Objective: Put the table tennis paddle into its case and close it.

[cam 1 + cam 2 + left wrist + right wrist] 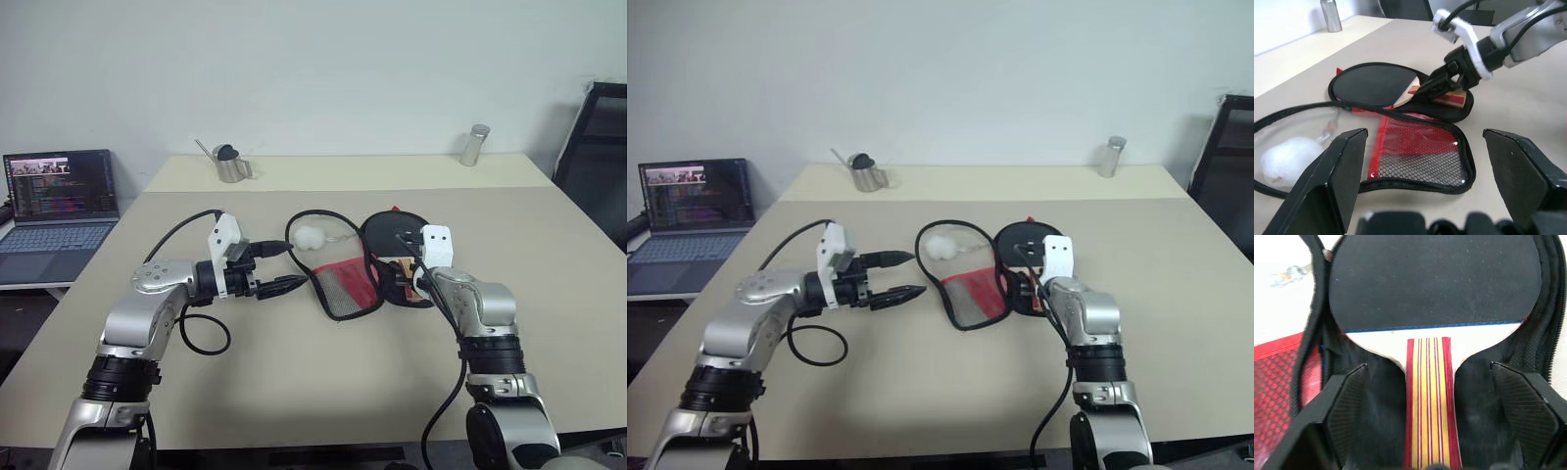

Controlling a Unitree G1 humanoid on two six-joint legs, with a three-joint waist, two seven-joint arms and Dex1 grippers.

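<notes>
From the head, the table tennis paddle (392, 238) lies in the unzipped case (345, 286) mid-table; the left gripper (282, 268) hovers released left of it. Its wrist shows the mesh flap flipped open. The right gripper (1427, 406) straddles the handle, released.

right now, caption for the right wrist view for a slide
Open right gripper straddling the paddle handle inside the open case.

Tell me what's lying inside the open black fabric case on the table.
The table tennis paddle with black rubber face and striped wooden handle lies inside the black fabric case, whose red mesh flap is folded open. The paddle's underside and the lining beneath it are covered.
</notes>
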